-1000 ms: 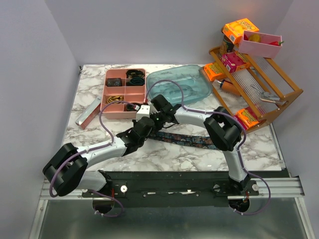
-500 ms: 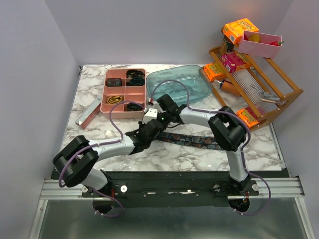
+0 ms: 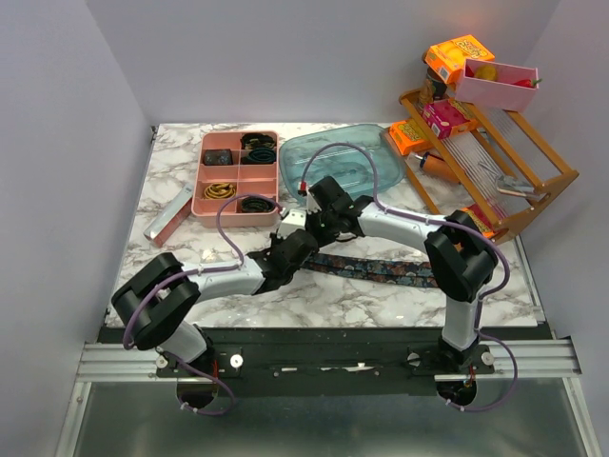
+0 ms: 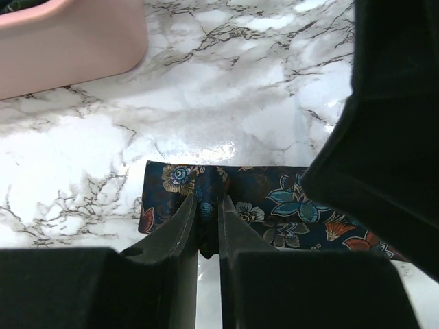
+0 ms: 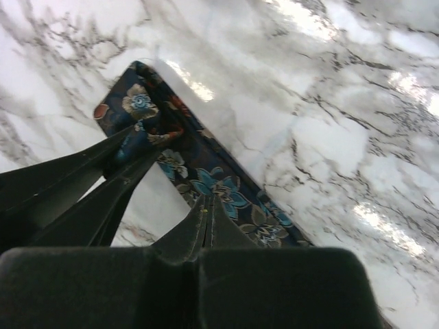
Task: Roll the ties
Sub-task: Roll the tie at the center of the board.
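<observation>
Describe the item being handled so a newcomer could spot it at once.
On the marble table, just nearer the arm bases than the pink compartment tray, a long flat tie lies stretched rightward from the left gripper, which pinches its end. It is the only unrolled dark floral-printed strip; the dark coils in the tray are rolled up.
</observation>
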### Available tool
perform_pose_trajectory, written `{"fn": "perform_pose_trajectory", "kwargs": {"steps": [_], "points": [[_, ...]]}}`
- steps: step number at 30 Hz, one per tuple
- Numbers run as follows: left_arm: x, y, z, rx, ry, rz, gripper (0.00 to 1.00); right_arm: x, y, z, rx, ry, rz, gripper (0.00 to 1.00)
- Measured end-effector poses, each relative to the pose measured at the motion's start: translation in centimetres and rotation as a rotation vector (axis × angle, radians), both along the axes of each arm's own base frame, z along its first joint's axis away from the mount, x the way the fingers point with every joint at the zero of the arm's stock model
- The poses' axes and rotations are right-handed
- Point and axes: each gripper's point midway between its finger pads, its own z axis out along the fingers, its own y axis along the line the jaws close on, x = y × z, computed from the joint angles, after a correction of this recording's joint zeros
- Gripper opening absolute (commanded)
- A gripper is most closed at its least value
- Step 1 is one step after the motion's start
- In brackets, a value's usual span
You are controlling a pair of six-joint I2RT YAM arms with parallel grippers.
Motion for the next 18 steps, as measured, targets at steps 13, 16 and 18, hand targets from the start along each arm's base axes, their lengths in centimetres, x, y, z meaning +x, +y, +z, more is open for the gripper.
{"fn": "perform_pose_trajectory", "kwargs": {"steps": [13,16,18], "points": [[-0.6,-1.7,-0.5,-0.134,0.001,-0.022,0.62,0.4,-2.0,-1.2,-0.068,-0.001,-0.038,0.01],[-0.9,-1.8,-0.2,-0.176,-0.006,-0.034,0.63,0.1,-2.4,-1.3,-0.070,0.001,-0.039,0.01],[-1.2,-1.8,0.1,-0.201,-0.009,-0.041,0.64,0.0,-2.5,-0.9,-0.064,-0.004,-0.037,0.01]]}}
